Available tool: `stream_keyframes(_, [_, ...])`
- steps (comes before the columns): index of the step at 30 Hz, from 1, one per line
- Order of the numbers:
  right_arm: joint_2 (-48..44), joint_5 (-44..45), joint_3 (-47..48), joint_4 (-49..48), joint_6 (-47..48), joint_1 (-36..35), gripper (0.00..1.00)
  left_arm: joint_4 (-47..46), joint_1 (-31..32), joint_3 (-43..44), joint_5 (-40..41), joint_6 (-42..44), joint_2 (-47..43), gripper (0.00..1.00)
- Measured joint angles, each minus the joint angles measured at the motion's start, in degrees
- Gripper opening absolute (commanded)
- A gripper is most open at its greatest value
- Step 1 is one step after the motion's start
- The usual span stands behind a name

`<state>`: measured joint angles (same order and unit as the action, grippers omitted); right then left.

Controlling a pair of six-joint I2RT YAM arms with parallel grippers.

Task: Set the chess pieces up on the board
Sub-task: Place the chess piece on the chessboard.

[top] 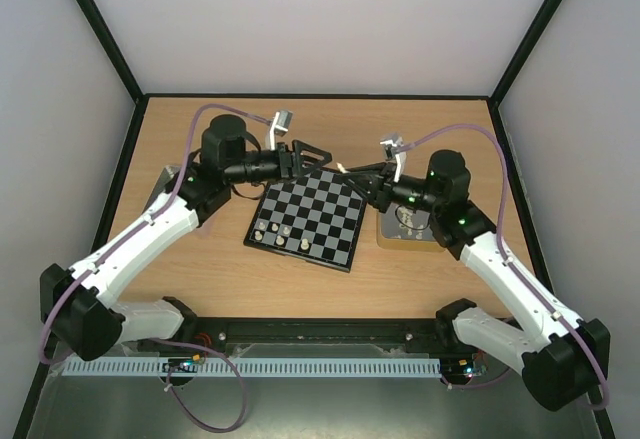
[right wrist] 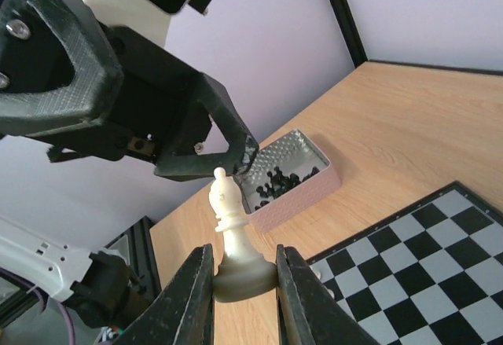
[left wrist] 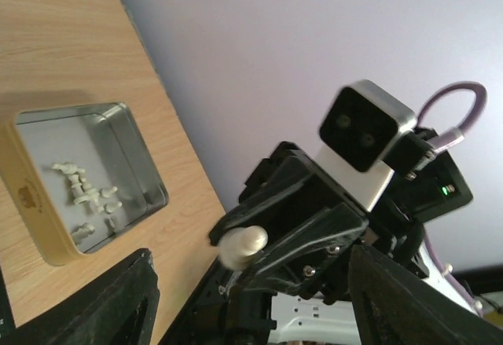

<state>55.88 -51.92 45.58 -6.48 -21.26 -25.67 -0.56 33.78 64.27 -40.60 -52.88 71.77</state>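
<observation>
Cream piece (right wrist: 228, 203) clamped by its base in my right fingers (right wrist: 192, 298), in the air just past the far edge of the board (top: 310, 221), off the surface (top: 420, 129). My left fingers (right wrist: 220, 137) are spread wide, one tip beside its head. Looks like a handover: close left on the stem above the base, square to it, before right lets go. Long axis runs base to head, head toward the surface's left edge, roughly level.
</observation>
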Motion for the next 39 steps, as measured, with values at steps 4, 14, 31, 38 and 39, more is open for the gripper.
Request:
stream_keyframes(4, [1.3,-0.8,0.0,1.4,1.2,-0.6,0.18,1.0,1.7,2.0,-1.4,1.4,2.0,0.54])
stream_keyframes(14, [2.2,-1.3,0.5,3.8,3.0,-1.0,0.18,5.2,3.0,5.0,-2.6,5.0,6.7,0.46])
stream_keyframes(31, [4.0,-1.1,1.1,4.6,3.3,-1.0,0.21,10.4,2.9,6.2,-0.8,10.0,7.5,0.02])
stream_keyframes(38, [4.2,0.2,1.2,4.7,2.3,-1.0,0.56,10.9,3.0,6.2,0.7,11.1,7.3,0.02])
stream_keyframes(39, [4.2,1.0,1.2,4.7,2.4,-1.0,0.58,11.2,3.0,6.2,1.7,11.5,7.1,0.02])
